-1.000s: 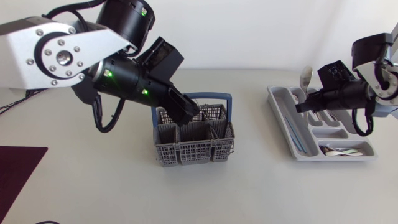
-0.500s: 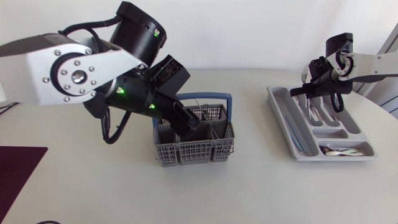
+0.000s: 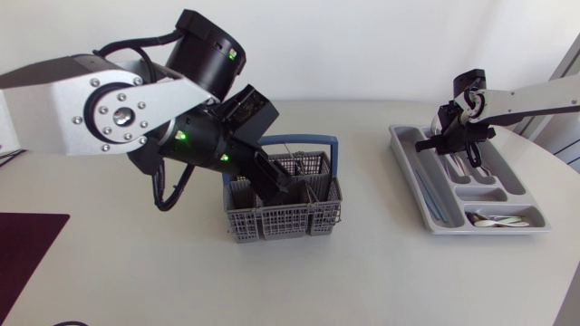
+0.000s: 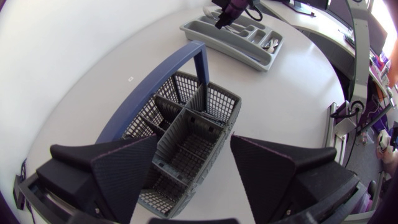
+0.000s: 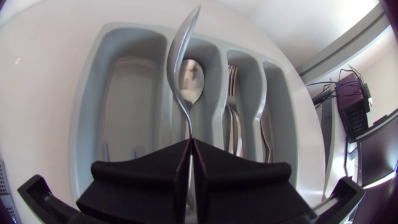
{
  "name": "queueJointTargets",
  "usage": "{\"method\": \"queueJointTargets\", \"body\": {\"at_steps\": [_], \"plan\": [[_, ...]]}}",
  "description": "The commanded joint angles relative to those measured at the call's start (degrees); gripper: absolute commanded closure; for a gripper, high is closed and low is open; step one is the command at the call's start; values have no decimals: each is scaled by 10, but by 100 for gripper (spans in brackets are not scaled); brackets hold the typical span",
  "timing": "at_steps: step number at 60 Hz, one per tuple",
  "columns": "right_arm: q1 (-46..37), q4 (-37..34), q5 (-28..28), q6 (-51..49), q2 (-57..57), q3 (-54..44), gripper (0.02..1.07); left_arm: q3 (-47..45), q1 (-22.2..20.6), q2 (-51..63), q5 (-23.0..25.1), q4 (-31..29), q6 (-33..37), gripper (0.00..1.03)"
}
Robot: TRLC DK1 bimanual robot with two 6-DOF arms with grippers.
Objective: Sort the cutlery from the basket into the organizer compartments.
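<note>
The right claw (image 5: 189,146) is clamped on the handle of a spoon (image 5: 181,68), fingers pressed together from both sides. The spoon's bowl points away from the wrist and is seen nearly edge-on. Under it lies the organizer (image 5: 87,118). The spoon hangs over a long slot where a second spoon (image 5: 191,82) already lies, and the forks (image 5: 233,115) are in the slot beside that. From above, the organizer sits at 3 o'clock on the table (image 3: 136,272), and the claw hovers toward its 11 o'clock end. The left claw (image 4: 194,149) is spread wide and holds nothing. It is poised just over the basket (image 4: 205,109) near the table's centre, one finger to either side of the grey cells. I can't make out any cutlery left in them. The step in hand looks like the drop-off — the spoon is aligned with its slot but not yet down. The next move calls for lowering it until it lies along the second spoon, clear of the divider, then parting the fingers. The left claw seems set for the next pick, if anything remains.
</note>
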Motion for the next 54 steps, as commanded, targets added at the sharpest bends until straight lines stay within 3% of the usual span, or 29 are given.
{"method": "queueJointTargets", "body": {"at_steps": [1,11,17,22,28,32,54], "plan": [[-11,-11,5,12,31,25,101,-12,-3,8,-3,2,8,23],[-18,-18,1,15,60,47,99,-8,-7,14,-3,2,5,23],[-18,-21,-4,15,64,48,80,-5,-15,23,-6,2,2,23],[-18,-25,-13,16,60,46,71,-1,-20,34,-11,2,2,23],[-20,-25,-31,16,37,32,46,7,-24,45,-12,2,-6,23],[-21,-24,-41,16,13,16,37,11,-25,48,-12,2,-12,23],[6,41,-132,-19,-243,-191,35,24,4,58,-12,19,-43,24]]}}
